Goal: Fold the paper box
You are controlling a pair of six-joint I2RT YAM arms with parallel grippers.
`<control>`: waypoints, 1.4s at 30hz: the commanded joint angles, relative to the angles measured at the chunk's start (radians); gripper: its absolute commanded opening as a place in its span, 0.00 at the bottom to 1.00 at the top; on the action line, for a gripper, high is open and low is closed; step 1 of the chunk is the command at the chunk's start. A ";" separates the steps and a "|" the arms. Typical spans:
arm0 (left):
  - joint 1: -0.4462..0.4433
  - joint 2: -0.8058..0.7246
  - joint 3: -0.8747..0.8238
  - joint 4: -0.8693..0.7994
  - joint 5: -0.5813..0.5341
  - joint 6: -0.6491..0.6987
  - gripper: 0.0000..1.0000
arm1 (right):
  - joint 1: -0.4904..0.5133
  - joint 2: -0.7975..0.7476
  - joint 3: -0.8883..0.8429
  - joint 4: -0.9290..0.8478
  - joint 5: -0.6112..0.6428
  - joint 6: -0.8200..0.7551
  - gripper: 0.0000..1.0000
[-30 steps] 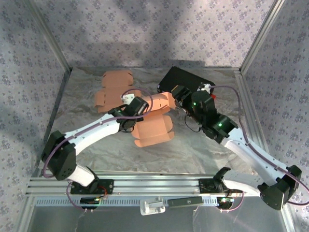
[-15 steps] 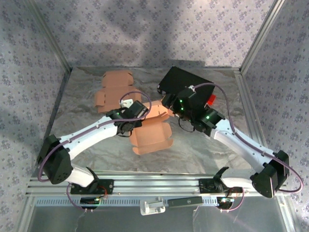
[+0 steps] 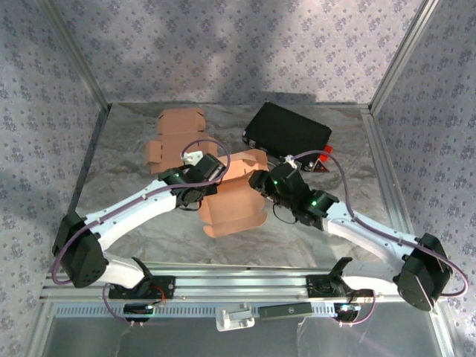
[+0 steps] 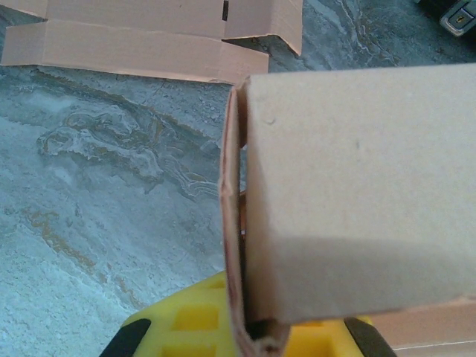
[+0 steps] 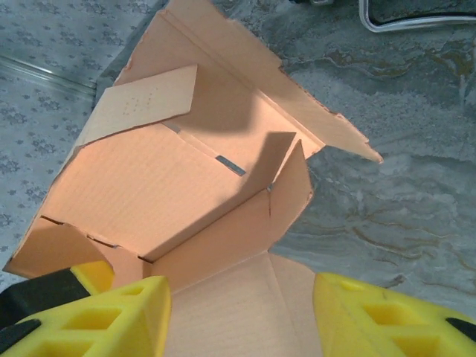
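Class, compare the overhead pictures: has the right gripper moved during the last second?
Yes. The right gripper has come off the black case, shifting toward the near edge and leftward, onto the paper box.

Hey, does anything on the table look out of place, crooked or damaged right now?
Nothing is spilled or torn. The paper box is only half folded, its flaps splayed at uneven angles, with one wall pinched in the left gripper. The black case at the back right sits askew.
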State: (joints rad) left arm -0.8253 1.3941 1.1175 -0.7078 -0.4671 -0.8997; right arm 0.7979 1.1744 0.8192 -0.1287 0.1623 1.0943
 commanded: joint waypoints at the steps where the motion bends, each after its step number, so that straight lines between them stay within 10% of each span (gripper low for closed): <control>1: -0.007 -0.023 0.040 -0.015 0.007 0.015 0.00 | -0.025 0.039 -0.015 0.077 0.000 -0.001 0.54; 42: -0.007 0.018 0.083 0.001 0.038 0.055 0.00 | -0.029 0.233 0.154 0.088 -0.127 -0.182 0.36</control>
State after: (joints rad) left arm -0.8253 1.4059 1.1683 -0.7078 -0.4404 -0.8543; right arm 0.7494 1.3907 0.9154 -0.0265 0.0517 0.9585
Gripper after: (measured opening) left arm 0.065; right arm 0.363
